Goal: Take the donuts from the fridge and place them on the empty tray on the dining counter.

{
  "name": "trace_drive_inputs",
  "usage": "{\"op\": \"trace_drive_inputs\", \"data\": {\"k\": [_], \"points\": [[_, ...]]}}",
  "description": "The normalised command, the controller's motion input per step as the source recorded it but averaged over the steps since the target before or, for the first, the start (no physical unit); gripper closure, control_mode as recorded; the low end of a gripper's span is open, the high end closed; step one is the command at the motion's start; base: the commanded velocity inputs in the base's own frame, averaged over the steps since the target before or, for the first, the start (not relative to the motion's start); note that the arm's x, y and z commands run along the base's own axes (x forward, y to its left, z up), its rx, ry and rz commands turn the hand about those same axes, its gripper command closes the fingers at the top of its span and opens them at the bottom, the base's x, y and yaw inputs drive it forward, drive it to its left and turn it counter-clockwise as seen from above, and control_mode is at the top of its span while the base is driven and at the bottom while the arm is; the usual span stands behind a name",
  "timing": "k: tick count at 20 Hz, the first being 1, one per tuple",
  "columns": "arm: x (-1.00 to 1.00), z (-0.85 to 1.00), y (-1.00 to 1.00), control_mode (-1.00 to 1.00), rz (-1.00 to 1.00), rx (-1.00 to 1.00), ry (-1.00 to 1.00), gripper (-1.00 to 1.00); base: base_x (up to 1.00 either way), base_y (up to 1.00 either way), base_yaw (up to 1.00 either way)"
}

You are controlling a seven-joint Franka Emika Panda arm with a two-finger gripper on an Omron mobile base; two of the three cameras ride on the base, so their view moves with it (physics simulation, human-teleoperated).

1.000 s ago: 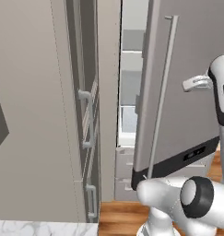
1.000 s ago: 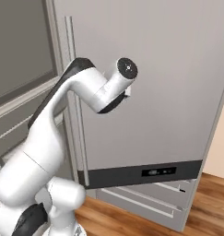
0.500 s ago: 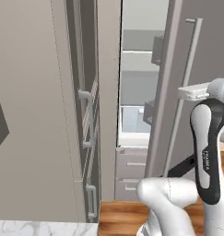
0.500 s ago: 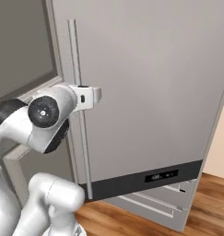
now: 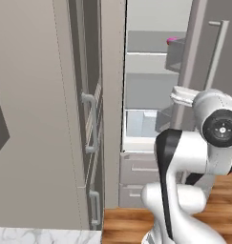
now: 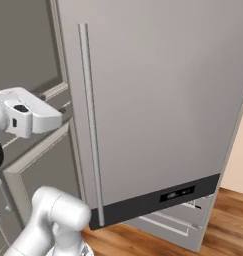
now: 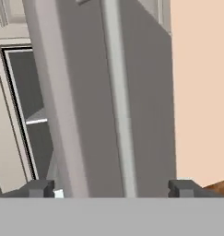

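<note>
The fridge (image 5: 155,90) stands open, its grey shelves showing. A pink-iced donut (image 5: 172,40) lies on an upper shelf at the edge of the door. The brown donut, the tray and the dining counter's top are out of view. The fridge door (image 6: 158,100) is swung out, with its long bar handle (image 6: 89,125) toward me. My white hand (image 6: 30,117) hovers just left of the door's edge, clear of the handle. In the hand view my gripper (image 7: 111,189) is open, its fingertips (image 7: 39,188) far apart, with the door's edge (image 7: 85,92) and handle (image 7: 118,92) ahead.
Tall grey cabinets with bar handles (image 5: 89,124) flank the fridge on the left. A pale drawer (image 5: 141,121) sits low inside the fridge, above grey drawers (image 5: 136,176). Wood floor (image 5: 127,221) lies below. A marble corner (image 5: 31,236) shows at the bottom left.
The fridge door has swung wider open. My arm has folded back and down, the hand coming away to the left of the handle, and the jaws have gone from shut to wide open.
</note>
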Motion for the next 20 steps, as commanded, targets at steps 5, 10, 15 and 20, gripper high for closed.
{"op": "trace_drive_inputs", "data": {"k": [5, 10, 15, 20], "points": [[-1.0, 0.11, -0.17, -1.0, -0.04, 0.31, -0.03, -1.0, 0.0, 0.0, 0.0], [-0.88, -0.06, 0.0, -1.0, 0.0, 0.16, -0.13, -1.0, 0.0, 0.0, 0.0], [-0.5, 0.1, 0.0, 1.0, 0.04, 0.02, -0.13, -1.0, -0.2, 0.0, 0.01], [0.0, 0.0, 0.0, 1.0, 0.0, 0.0, 0.0, -1.0, -1.0, 0.35, 0.05]]}}
